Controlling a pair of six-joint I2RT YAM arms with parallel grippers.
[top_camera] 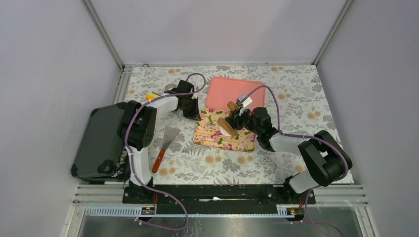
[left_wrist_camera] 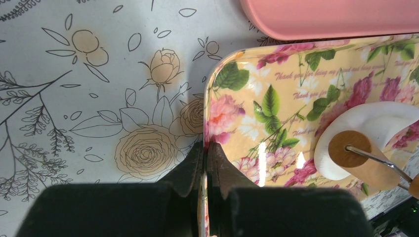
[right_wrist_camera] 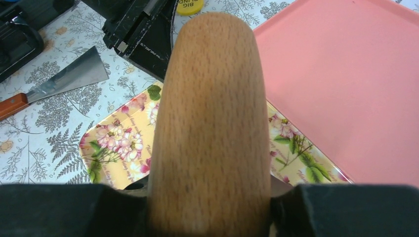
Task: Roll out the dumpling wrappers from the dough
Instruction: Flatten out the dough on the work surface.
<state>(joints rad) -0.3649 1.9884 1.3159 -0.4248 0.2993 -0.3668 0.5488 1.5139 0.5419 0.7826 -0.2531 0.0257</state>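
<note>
I'm clamping the tray [left_wrist_camera: 247,123] rim at its 10 o'clock corner with the left end effector [left_wrist_camera: 206,145]; the right end effector [top_camera: 242,121] is gripping the rolling pin [right_wrist_camera: 210,113] against the dough [left_wrist_camera: 375,118].

Plain pale grey walls [top_camera: 207,29] (aluminium corner posts [top_camera: 104,34]); table [top_camera: 296,84] under floral-print cloth, evenly lit.

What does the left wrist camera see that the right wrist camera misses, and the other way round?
Only left wrist: the white dough under the rolling pin, and the left gripper pinching the floral tray by its rim. Only right wrist: the scraper, a yellow lid, the right gripper holding the pin. Both: rolling pin, floral tray, pink tray.
</note>
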